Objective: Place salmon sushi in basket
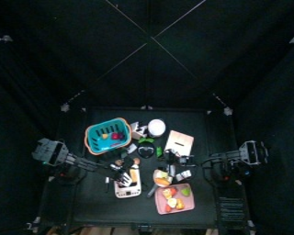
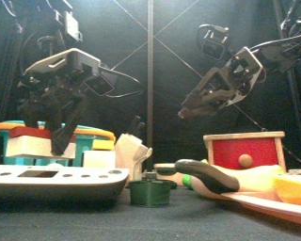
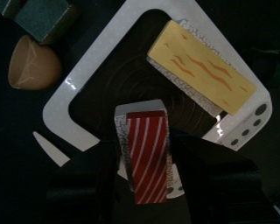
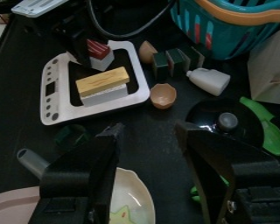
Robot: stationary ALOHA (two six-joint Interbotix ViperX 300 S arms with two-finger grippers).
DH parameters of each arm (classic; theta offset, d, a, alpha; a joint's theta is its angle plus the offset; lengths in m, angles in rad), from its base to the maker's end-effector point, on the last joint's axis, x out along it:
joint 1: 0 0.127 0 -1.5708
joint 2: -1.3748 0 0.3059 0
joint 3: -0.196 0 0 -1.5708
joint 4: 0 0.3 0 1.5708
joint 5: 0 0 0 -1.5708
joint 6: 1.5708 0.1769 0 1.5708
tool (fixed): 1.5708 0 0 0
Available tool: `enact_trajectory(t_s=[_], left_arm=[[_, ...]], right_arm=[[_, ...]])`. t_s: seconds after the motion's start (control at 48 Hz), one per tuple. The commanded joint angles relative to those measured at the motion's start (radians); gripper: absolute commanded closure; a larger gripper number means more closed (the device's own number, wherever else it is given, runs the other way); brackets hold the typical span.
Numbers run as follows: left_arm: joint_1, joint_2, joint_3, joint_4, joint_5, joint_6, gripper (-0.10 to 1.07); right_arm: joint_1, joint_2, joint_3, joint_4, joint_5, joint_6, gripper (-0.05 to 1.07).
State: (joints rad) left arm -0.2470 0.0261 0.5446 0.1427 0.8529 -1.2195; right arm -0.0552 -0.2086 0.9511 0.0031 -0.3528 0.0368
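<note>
Left fingers (image 3: pixel 143 166) clamped, right fingers (image 4: pixel 154 166) spread apart

Both arms are showing up mostly black, built of boxy blocks joined by rounded joints. The left arm (image 2: pixel 59 71) is wearing a grey, slightly shiny housing above its gripper, with thin black cables looping out of it toward the curtain. The right arm (image 2: pixel 235 75) is looking the same, chunky and dark, with a cable curling over its upper part. From above, part of each arm is catching a little light as a grey block. The left gripper (image 3: pixel 149 179) is showing matte black jaws, and the right gripper (image 4: pixel 154 175) is showing two broad, dull black jaws with rounded edges
</note>
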Motion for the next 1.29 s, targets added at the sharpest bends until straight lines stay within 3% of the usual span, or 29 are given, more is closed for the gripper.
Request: enact_trajectory(t_s=[0.0, 0.292, 0.417, 0.625, 0.812, 0.958, 1.104, 1.271], left_arm=[[0.000, -0.029, -0.014, 0.002, 0.003, 0.005, 0.45], [0.037, -0.204, -0.017, 0.018, 0.164, 0.006, 0.45], [0.101, -0.296, -0.018, 0.061, 0.250, 0.015, 0.45], [0.279, -0.471, 0.015, 0.126, 0.305, 0.061, 0.45], [0.460, -0.594, 0.104, 0.163, 0.287, 0.092, 0.45], [0.621, -0.615, 0.206, 0.153, 0.227, 0.118, 0.45], [0.729, -0.617, 0.273, 0.129, 0.117, 0.189, 0.45], [0.819, -0.615, 0.313, 0.086, 0.025, 0.201, 0.45]], right_arm=[[-0.003, -0.008, -0.017, 0.000, -0.009, 0.002, 0.17], [-0.005, 0.000, -0.023, -0.005, -0.008, -0.003, 0.17], [-0.003, 0.006, -0.025, -0.015, -0.008, 0.000, 0.17], [-0.003, 0.023, -0.040, -0.029, -0.008, 0.000, 0.17], [-0.003, 0.057, -0.060, -0.044, -0.008, 0.000, 0.17], [-0.005, 0.075, -0.080, -0.046, -0.008, 0.002, 0.17], [-0.006, 0.083, -0.091, -0.046, -0.006, 0.003, 0.17], [-0.009, 0.087, -0.089, -0.046, -0.008, 0.003, 0.17]])
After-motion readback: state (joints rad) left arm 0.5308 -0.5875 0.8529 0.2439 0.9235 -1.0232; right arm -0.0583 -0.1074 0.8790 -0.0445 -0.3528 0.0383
